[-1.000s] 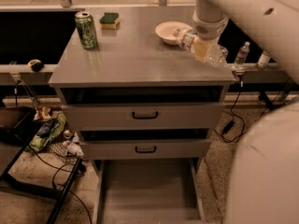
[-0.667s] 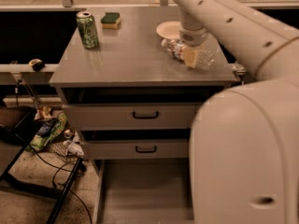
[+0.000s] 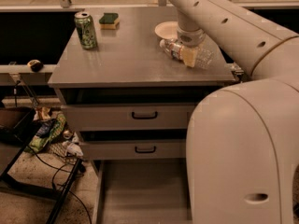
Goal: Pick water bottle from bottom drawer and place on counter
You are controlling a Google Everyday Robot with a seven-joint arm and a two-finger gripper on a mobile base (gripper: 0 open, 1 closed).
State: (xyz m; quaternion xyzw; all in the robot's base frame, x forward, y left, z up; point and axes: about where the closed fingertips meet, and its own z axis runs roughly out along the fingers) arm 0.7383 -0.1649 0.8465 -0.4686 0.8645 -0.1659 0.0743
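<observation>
The water bottle [image 3: 203,59] lies tilted on its side at the right of the counter [image 3: 131,57], its white cap [image 3: 162,44] pointing left. My gripper [image 3: 187,53] reaches down from above and is opening around the bottle's middle, one pale finger [image 3: 189,56] across its label. The bottle looks to be touching or just above the counter top. The bottom drawer [image 3: 140,190] is pulled open at the foot of the cabinet, and its grey floor is bare.
A green soda can [image 3: 86,30] and a green-yellow sponge [image 3: 109,20] stand at the counter's back left. A white dish [image 3: 167,30] sits just behind the bottle. Two shut drawer fronts [image 3: 140,116] have black handles. My arm's body [image 3: 243,153] fills the right side. Clutter [image 3: 46,134] lies on the floor at left.
My gripper has carried the water bottle leftward from the counter's right edge, inward and lower onto the counter top. My arm's body now covers more of the right side.
</observation>
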